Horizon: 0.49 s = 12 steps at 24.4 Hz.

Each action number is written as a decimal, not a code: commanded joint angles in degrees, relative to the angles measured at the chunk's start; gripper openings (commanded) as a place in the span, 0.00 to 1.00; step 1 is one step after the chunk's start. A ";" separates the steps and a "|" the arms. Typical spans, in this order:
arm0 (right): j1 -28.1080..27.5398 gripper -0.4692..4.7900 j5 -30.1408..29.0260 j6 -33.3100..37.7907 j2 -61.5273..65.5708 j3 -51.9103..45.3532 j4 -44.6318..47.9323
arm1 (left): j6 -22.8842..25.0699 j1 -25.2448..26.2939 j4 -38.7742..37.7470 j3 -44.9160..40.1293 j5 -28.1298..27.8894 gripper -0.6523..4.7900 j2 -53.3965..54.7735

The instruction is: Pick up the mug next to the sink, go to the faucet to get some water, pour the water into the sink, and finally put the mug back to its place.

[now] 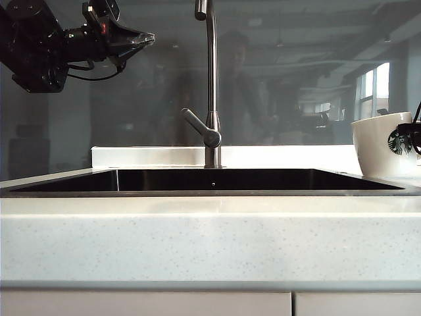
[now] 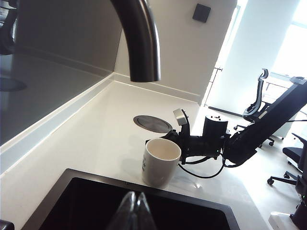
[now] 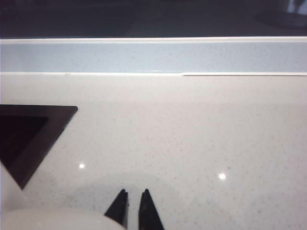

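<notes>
Currently, exterior: left pincer (image 1: 148, 37) together, high beside faucet (image 1: 211, 85); mug (image 1: 383, 143) on surface (image 1: 210, 237) at sink (image 1: 210, 180) edge. Left wrist: right pincer (image 2: 173, 136) at mug (image 2: 160, 162). Right wrist: tips nearly together, grip unclear.

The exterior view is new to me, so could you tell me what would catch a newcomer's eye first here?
The tall steel faucet stands at the middle, behind the wide dark sink. The white mug with a green logo sits on the counter at the sink's right end, with the right gripper at its side. The left gripper hangs shut, high at the upper left, holding nothing.
</notes>
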 commanded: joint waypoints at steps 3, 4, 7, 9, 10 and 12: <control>0.04 0.08 -0.50 0.59 -0.61 0.44 4.02 | -0.02 0.11 2.14 0.09 0.20 0.11 -0.52; 0.04 0.08 -0.50 0.59 -0.61 0.44 4.00 | 0.00 0.11 2.14 0.09 0.17 0.11 -0.52; 0.00 0.17 -0.50 0.59 -0.61 0.44 3.54 | 0.00 0.09 2.14 0.09 0.17 0.11 -0.52; 0.00 0.33 -0.59 0.59 -0.61 0.44 3.32 | -0.02 0.07 2.14 0.09 0.17 0.11 -0.52; 0.00 0.34 -0.70 0.59 -0.61 0.44 3.10 | -0.07 0.07 2.14 0.09 0.20 0.11 -0.52; -0.07 0.36 -0.70 0.61 -0.61 0.31 2.82 | -0.22 0.07 2.14 0.09 0.17 0.11 -0.52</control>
